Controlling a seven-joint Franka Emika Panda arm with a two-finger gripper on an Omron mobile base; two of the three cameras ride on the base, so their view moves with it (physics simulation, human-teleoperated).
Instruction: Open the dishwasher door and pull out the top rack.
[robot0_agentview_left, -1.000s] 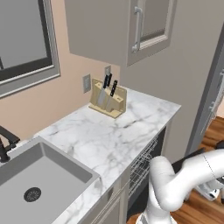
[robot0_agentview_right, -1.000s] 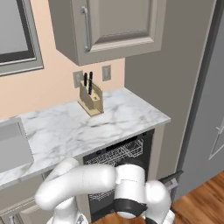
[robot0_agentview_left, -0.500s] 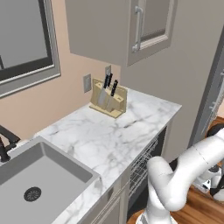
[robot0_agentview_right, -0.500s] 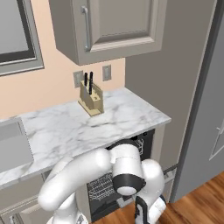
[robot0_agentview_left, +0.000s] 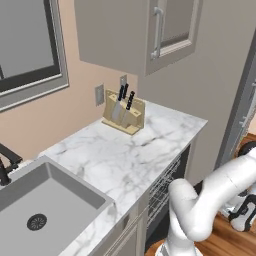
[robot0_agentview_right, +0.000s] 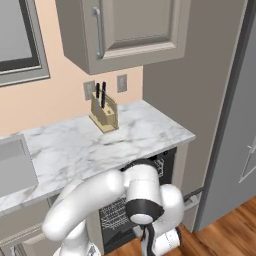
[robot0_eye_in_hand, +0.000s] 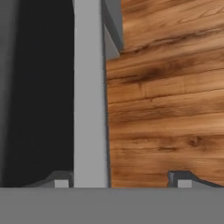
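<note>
My gripper (robot0_eye_in_hand: 120, 181) hanging spread above wood floor (robot0_eye_in_hand: 166, 109); grey bar handle (robot0_eye_in_hand: 90, 92) of dishwasher door (robot0_eye_in_hand: 39, 87) sitting between fingertips, hugging left one.

The dishwasher door (robot0_eye_in_hand: 39, 96) was a flat near-black panel down the left of the hand view, with its long grey bar handle (robot0_eye_in_hand: 90, 92) running top to bottom just right of it (over wood floor). The top rack (robot0_agentview_right: 117, 212), a thin silver-white wire grid, sat inside the dark opening under the counter, lower centre of the right base view.
</note>
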